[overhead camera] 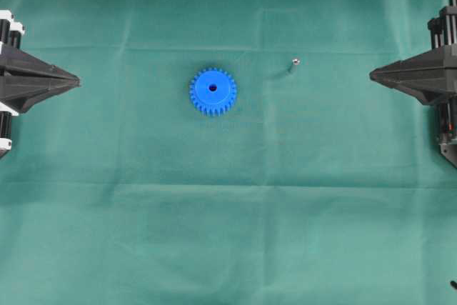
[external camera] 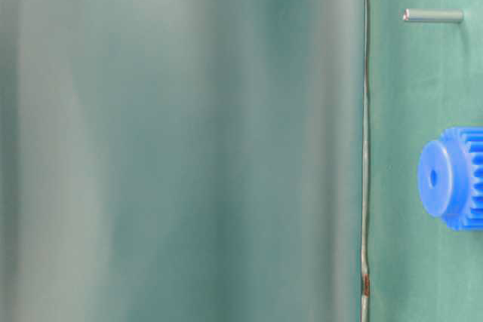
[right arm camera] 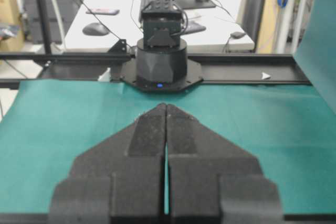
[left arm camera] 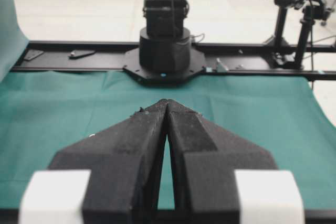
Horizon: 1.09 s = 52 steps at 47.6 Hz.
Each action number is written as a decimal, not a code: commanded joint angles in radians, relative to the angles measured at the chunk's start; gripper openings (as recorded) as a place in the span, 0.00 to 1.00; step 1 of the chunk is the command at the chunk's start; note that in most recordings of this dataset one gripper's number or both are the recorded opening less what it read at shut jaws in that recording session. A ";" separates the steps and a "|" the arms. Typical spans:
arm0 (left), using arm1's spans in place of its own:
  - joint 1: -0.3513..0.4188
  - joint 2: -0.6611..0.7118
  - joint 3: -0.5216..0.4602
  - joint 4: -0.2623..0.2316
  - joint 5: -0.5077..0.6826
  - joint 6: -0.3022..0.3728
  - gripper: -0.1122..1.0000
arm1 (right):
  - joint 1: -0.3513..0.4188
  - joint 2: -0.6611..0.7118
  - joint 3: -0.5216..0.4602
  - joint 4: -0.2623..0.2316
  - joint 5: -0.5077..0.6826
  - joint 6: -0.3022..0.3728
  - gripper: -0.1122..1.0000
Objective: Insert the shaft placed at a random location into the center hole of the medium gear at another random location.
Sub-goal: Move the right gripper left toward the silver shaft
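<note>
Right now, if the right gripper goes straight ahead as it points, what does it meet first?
Probably nothing nearby: the right gripper points left above the cloth. The shaft lies slightly off that line; depth is unclear.

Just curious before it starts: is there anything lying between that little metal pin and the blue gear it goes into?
Nothing visible. In the overhead view only bare green cloth lies between the shaft and the medium gear, and its center hole is uncovered.
</note>
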 commanded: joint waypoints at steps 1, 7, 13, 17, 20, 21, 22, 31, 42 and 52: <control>-0.006 0.008 -0.031 0.011 0.005 -0.002 0.10 | -0.006 0.006 -0.009 -0.002 -0.005 0.000 0.11; -0.006 0.000 -0.031 0.012 0.012 -0.002 0.10 | -0.012 0.011 -0.014 0.002 0.008 0.002 0.11; -0.006 -0.003 -0.031 0.014 0.015 0.000 0.10 | -0.020 0.011 -0.015 0.000 0.012 0.000 0.11; -0.006 -0.003 -0.029 0.014 0.018 -0.002 0.10 | -0.043 0.017 -0.014 0.000 0.011 0.000 0.11; -0.006 -0.003 -0.031 0.014 0.023 -0.002 0.10 | -0.067 0.035 -0.011 0.002 0.008 0.002 0.11; -0.006 -0.003 -0.029 0.014 0.025 -0.002 0.10 | -0.074 0.043 -0.009 0.002 0.008 0.002 0.11; -0.006 -0.003 -0.029 0.014 0.025 -0.002 0.10 | -0.080 0.052 -0.009 0.002 0.008 0.002 0.11; -0.006 -0.003 -0.031 0.014 0.025 0.002 0.10 | -0.127 0.172 -0.012 0.003 -0.026 0.003 0.13; -0.006 -0.002 -0.029 0.014 0.025 0.005 0.10 | -0.195 0.403 -0.028 0.011 -0.061 0.002 0.65; -0.006 0.003 -0.028 0.014 0.025 0.005 0.10 | -0.252 0.615 -0.057 0.009 -0.100 -0.003 0.90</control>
